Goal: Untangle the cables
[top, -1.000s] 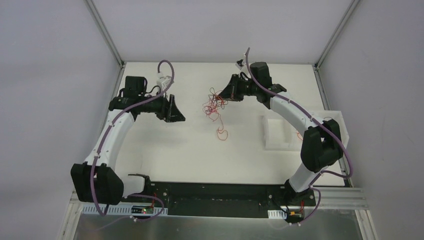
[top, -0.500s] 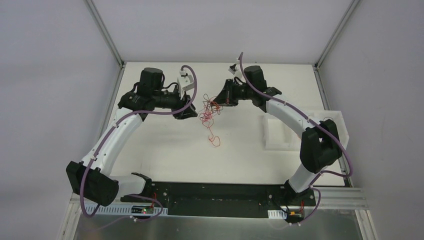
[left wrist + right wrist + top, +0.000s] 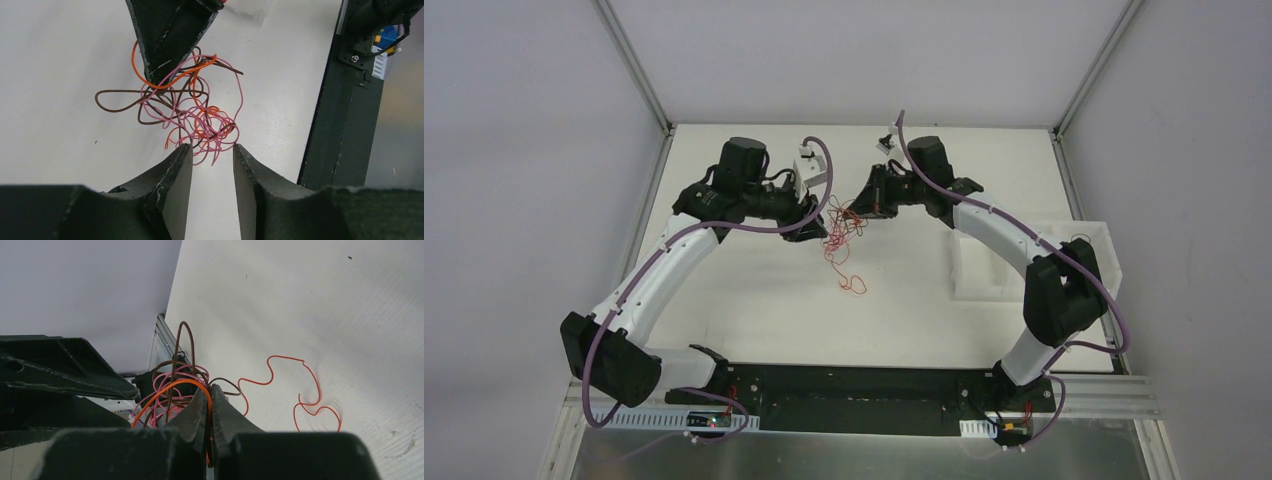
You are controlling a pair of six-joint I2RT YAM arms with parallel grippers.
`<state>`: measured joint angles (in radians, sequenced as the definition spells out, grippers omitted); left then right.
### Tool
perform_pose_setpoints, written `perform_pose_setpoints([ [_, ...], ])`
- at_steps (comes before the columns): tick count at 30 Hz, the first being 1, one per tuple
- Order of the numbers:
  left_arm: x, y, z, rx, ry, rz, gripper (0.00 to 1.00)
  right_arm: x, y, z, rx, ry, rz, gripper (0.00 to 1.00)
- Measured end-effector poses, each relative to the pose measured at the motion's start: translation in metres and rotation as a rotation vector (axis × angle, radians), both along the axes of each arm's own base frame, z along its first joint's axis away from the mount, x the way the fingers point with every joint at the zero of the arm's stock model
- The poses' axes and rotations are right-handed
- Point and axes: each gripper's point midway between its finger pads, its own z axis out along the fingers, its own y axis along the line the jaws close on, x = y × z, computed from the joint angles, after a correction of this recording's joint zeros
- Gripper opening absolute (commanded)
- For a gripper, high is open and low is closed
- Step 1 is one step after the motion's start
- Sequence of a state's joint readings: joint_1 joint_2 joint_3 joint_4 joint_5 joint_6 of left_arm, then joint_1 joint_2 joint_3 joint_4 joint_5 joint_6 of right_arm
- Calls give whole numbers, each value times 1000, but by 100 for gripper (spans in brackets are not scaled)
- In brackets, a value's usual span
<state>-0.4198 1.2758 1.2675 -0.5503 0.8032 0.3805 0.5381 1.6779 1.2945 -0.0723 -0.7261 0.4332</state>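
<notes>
The cables [image 3: 839, 228] are a small wad of thin pink, orange and brown wires, with a red-orange strand [image 3: 852, 280] trailing down onto the white table. My right gripper [image 3: 861, 203] is shut on wires at the wad's top and holds it up; its wrist view shows an orange and a brown wire [image 3: 175, 385] pinched between the fingers. My left gripper [image 3: 816, 228] is open, its fingertips [image 3: 183, 152] just short of the wad's near edge [image 3: 210, 127]. The right gripper's fingers [image 3: 170, 35] show beyond the wad in the left wrist view.
A white box [image 3: 984, 262] stands on the table's right side, under the right arm. A black rail [image 3: 864, 385] runs along the near edge and also shows in the left wrist view [image 3: 345, 100]. Grey walls enclose the table.
My left arm has swung right, bringing its open gripper up to the wad. My right gripper has shifted left with the wad, and the trailing strand has moved left with it.
</notes>
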Motion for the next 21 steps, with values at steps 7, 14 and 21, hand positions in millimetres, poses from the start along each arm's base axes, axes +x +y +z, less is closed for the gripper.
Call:
perform_pose_setpoints([
  [7,13,0,-23,61,50,55,30,-5,4,0,0,0,14,0],
  [14,13,-2,-26,61,80,69,0,-6,2,-6,-15,2,14,0],
  [21,6,5,2,26,30,117,0,4,-17,-25,-109,-19,-28,7],
])
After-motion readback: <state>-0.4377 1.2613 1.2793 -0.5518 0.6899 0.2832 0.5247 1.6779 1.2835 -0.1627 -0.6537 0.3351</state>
